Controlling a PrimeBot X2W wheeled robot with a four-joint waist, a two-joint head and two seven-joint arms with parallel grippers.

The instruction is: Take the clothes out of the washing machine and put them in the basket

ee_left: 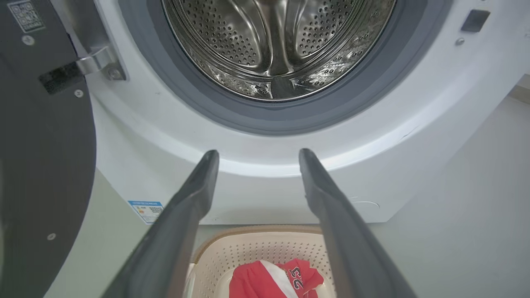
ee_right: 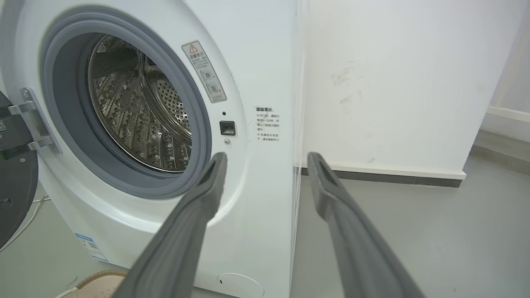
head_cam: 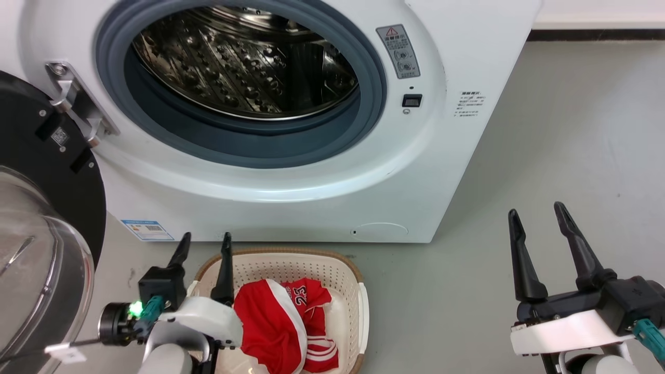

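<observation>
Clothes (head_cam: 275, 324) in basket (head_cam: 349, 284) before washing machine (head_cam: 291, 202).

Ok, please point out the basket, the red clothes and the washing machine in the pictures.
basket (head_cam: 311, 271): head view, perforated back wall.
clothes (head_cam: 260, 327): head view, red cloth of the front garment.
washing machine (ee_left: 232, 41): left wrist view, perforated steel drum.

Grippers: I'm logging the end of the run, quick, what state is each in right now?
Left gripper: open, holding nothing.
Right gripper: open, holding nothing.
</observation>
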